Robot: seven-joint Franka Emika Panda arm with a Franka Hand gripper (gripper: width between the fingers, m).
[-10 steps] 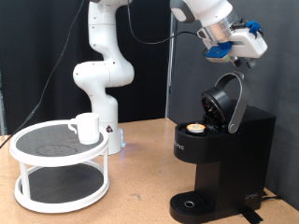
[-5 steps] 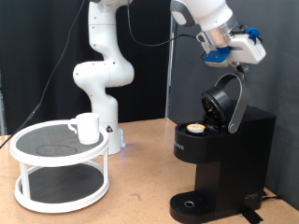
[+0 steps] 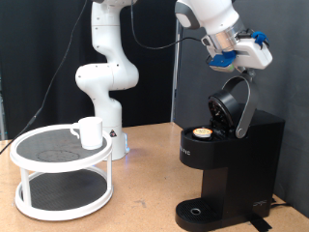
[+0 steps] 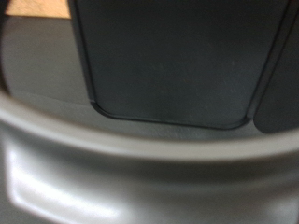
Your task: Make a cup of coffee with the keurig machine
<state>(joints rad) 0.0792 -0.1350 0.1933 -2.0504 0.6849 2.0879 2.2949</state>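
The black keurig machine (image 3: 230,159) stands at the exterior view's right with its hinged lid (image 3: 233,103) raised open. A small pale pod with a tan top (image 3: 201,132) sits in the open chamber. The white cup (image 3: 89,132) stands on the top shelf of a white two-tier round stand (image 3: 62,172) at the left. My gripper (image 3: 253,60) is closed on the raised lid's handle; its fingers are not clearly shown. The wrist view shows only a close dark machine surface (image 4: 177,56) and a curved silver rim (image 4: 112,149), no fingers.
The arm's white base (image 3: 104,68) stands behind the stand. The wooden table (image 3: 140,184) lies between the stand and the machine. The round drip base (image 3: 198,211) sits at the machine's front bottom.
The gripper has shifted slightly to the left and down onto the raised lid's handle. The cup, pod and machine have not moved.
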